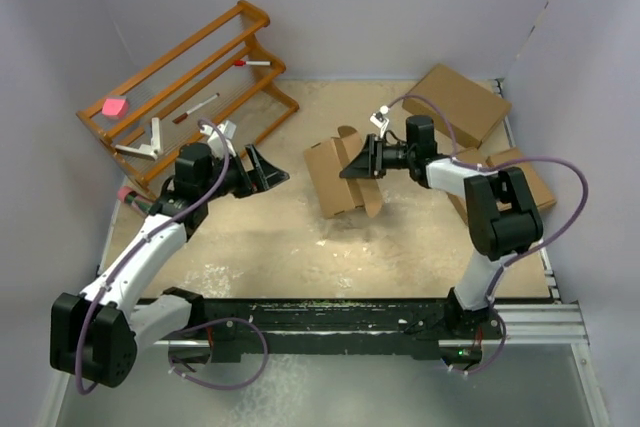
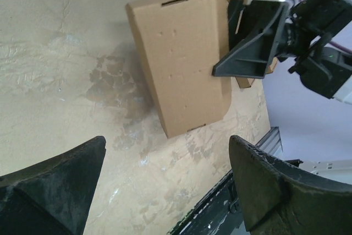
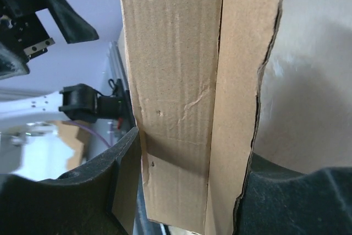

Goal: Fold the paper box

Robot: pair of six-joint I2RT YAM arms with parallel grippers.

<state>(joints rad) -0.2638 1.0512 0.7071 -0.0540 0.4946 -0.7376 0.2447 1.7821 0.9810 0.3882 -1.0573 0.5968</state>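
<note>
Top external shows the paper box [image 1: 330, 185] lengthwise far-to-near, right claw [image 1: 349, 164] clamped on it, left claw [image 1: 273, 178] apart.

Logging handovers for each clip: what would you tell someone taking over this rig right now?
The left gripper is open and empty, hovering left of the paper box.
The right gripper is shut on the paper box, holding it on edge at the middle of the table.
Done: sheet partly folded, panels bent up.
Left: flaps stick out; finish folding and tuck them.
</note>
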